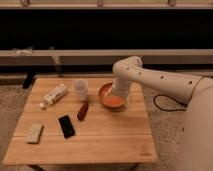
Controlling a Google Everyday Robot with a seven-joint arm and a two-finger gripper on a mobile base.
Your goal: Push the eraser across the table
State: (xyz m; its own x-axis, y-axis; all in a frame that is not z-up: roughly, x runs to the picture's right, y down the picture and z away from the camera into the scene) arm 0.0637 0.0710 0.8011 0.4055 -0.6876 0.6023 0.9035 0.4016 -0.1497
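Note:
The eraser (66, 126), a flat black block, lies on the left half of the light wooden table (110, 140), angled slightly. My white arm comes in from the right and bends down over the table's far right. The gripper (111, 95) hangs at the end of the arm, right at an orange bowl (114, 101), well to the right of and behind the eraser. It does not touch the eraser.
A dark red oblong thing (83, 111) lies just beyond the eraser. A pale beige block (35, 132) lies at the front left. A clear cup (80, 88) and a white tube (54, 95) are at the back left. A logo mark (143, 148) is near the front right corner.

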